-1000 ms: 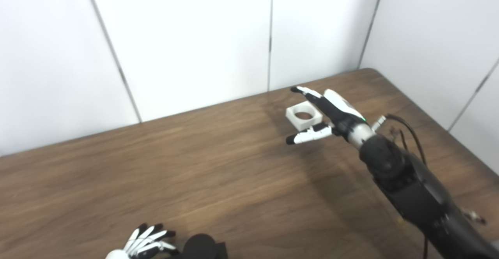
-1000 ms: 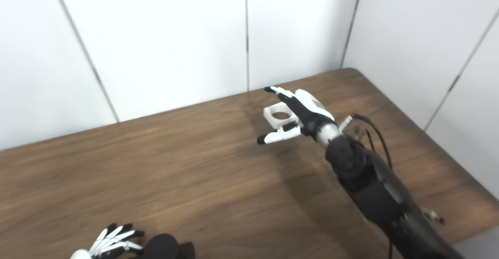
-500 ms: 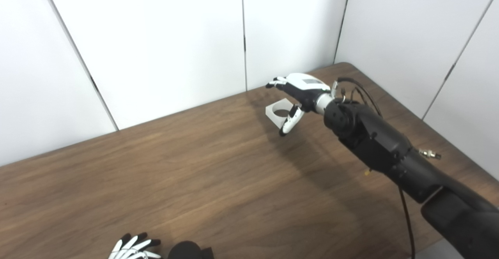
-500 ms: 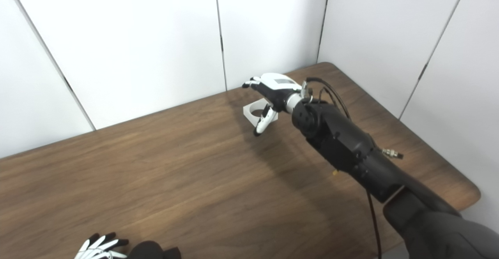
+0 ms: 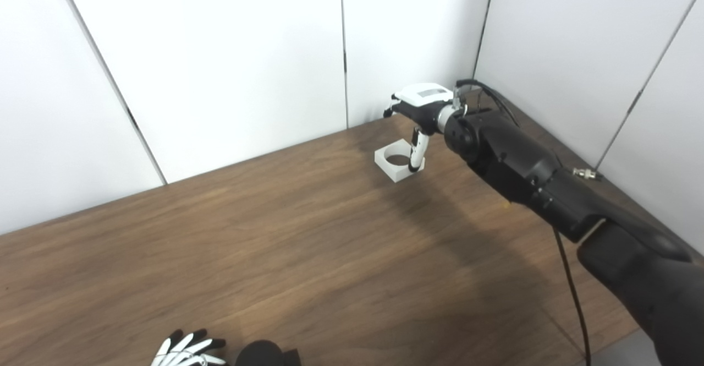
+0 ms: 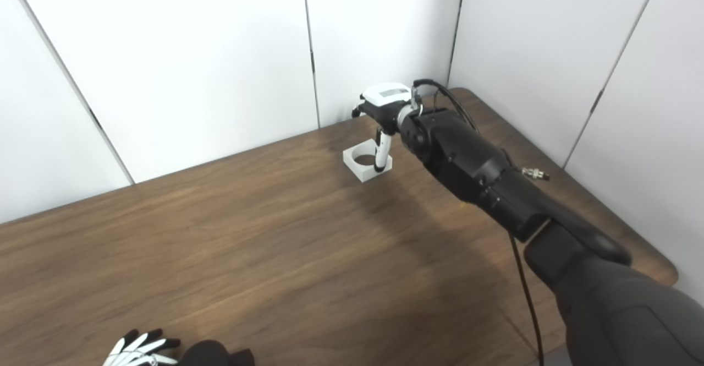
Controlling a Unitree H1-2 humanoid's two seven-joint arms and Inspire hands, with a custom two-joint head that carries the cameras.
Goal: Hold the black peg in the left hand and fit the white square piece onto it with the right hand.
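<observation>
My left hand (image 5: 187, 350) lies at the near edge of the worktop (image 5: 264, 234), fingers spread, holding nothing, beside a dark object (image 5: 267, 353). The white square piece (image 5: 397, 162) sits near the far edge; my right hand (image 5: 421, 107) hovers above it, open, thumb touching it.
</observation>
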